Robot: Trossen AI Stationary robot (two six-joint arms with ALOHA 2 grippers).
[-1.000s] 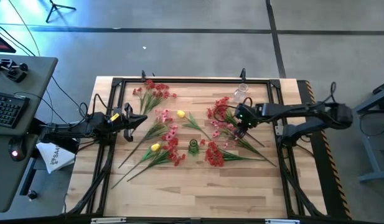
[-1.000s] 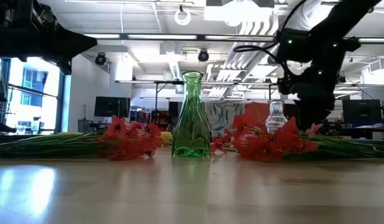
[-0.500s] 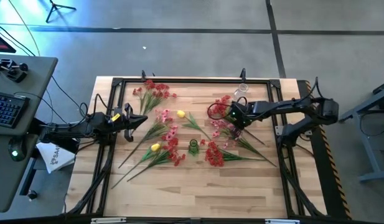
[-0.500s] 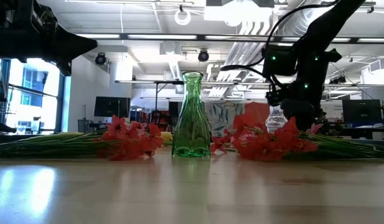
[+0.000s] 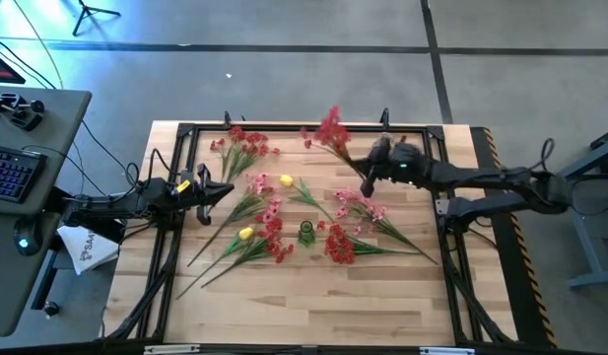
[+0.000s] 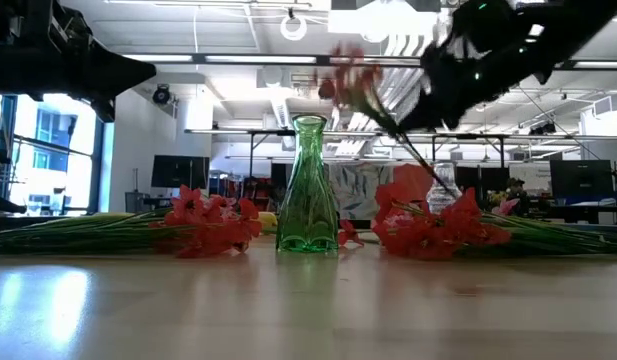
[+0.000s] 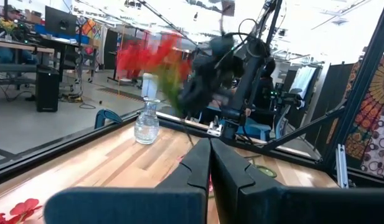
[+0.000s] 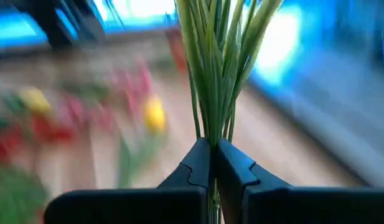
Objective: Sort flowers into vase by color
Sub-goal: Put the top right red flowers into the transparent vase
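The right gripper (image 5: 368,176) pinches a red flower bunch (image 5: 330,130) above the table's (image 5: 313,296) far side, near the clear glass bottle, while the left gripper (image 5: 225,189) waits closed at the left edge.

A pale wooden tabletop (image 5: 313,296) with a black frame (image 5: 304,128) along its edges carries the things. A small green vase (image 5: 306,232) stands upright near the middle, and a clear glass bottle (image 7: 146,122) stands toward the far edge. Flowers lie flat around them: a red bunch (image 5: 242,146) at the far left, pink and red stems (image 5: 266,212) with two yellow blooms (image 5: 246,234) left of the vase, and pink and red stems (image 5: 358,232) to its right, their green stalks fanning outward.
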